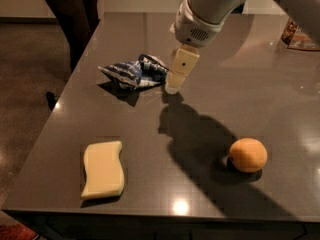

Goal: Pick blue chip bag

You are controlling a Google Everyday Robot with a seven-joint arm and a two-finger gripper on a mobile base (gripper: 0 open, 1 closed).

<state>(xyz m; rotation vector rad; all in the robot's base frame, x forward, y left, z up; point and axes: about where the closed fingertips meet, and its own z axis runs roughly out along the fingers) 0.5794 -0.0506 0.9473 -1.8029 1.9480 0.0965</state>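
Note:
The blue chip bag [134,72] lies crumpled on the grey table [150,149], left of centre toward the back; it is dark blue with white patches. My gripper [172,86] hangs from the white arm coming in from the top right. Its cream-coloured tip sits just right of the bag's right end, well above the tabletop. It holds nothing that I can see.
A pale yellow wavy sponge [103,169] lies near the front left edge. A round orange fruit [248,155] sits at the front right. A person's legs [75,14] stand at the table's back left corner. A printed packet [299,34] lies at the far right edge.

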